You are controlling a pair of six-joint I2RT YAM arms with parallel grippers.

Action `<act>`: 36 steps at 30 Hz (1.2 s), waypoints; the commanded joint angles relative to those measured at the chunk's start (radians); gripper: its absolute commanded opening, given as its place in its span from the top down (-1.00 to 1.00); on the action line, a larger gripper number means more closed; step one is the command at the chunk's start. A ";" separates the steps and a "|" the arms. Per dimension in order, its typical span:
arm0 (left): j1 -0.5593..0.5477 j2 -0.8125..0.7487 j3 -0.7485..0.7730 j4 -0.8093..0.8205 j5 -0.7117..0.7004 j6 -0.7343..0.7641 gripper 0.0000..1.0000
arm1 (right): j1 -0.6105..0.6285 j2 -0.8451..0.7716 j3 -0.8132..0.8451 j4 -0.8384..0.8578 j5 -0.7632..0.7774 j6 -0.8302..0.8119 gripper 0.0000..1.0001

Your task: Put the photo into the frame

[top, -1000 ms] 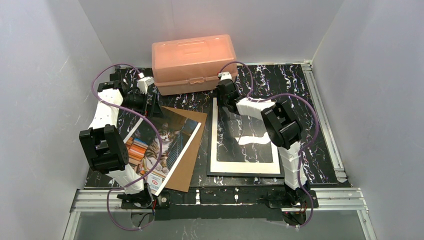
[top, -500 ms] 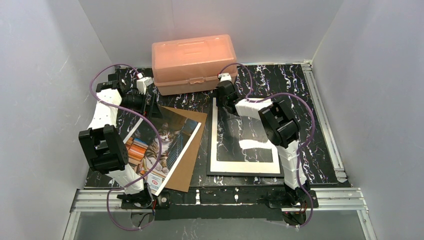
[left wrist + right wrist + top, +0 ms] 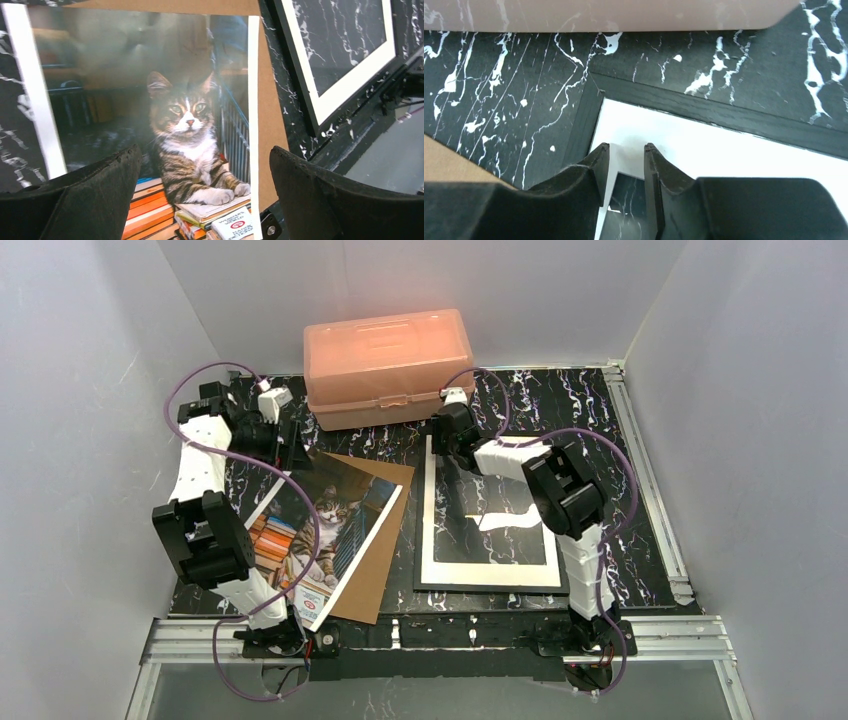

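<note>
The black marbled table (image 3: 570, 390) carried everything, with a peach box (image 3: 388, 365) shut at its far edge. On the right half lay the frame (image 3: 495, 545), flat and black, the marble showing through its pane, and a white mat (image 3: 490, 573) sat inside its rim. Left of the frame, close beside it but apart, a brown board (image 3: 375, 570) lay at an angle. The photo (image 3: 325, 525) rested face up on that board, turned the same slanted way, so the brown showed past its far and right edges. Its left side was partly hidden under the left arm in the top view. The print showed a tabby cat with a white chest sitting on stacked orange-red books, blue tones to one side and a white border along its two long sides only. The left gripper (image 3: 204, 152) hung above the photo's far end with its jaws spread as wide as they went, clasping nothing; whether it touched the paper could not be told. The right gripper (image 3: 626, 148) stood at the frame's far left corner, its jaws parted only a narrow slit with nothing between them, the tips over the mat's corner. Whether those tips pressed on the mat could not be told.
</note>
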 commanded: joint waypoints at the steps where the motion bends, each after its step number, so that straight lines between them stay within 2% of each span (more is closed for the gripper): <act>1: 0.047 -0.010 0.089 -0.026 -0.067 -0.030 -0.97 | 0.028 -0.183 -0.057 0.055 0.015 0.037 0.12; 4: 0.106 0.027 0.144 -0.024 -0.126 -0.068 -0.97 | 0.097 -0.265 -0.097 0.026 0.027 0.043 -0.06; 7: 0.172 0.053 0.166 -0.030 -0.150 -0.041 -0.96 | 0.179 -0.314 -0.145 -0.003 -0.009 0.097 -0.24; 10: 0.195 0.075 0.144 -0.037 -0.239 0.026 -0.97 | 0.239 -0.300 -0.176 -0.022 -0.071 0.183 -0.28; 14: 0.224 0.086 0.035 0.023 -0.333 0.101 -0.95 | 0.251 -0.269 -0.195 0.000 -0.133 0.258 -0.33; 25: 0.239 0.134 -0.132 0.155 -0.462 0.173 -0.42 | 0.248 -0.189 -0.175 -0.017 -0.166 0.265 -0.39; 36: 0.239 0.215 -0.191 0.244 -0.530 0.160 -0.01 | 0.236 -0.117 -0.162 0.009 -0.195 0.298 -0.40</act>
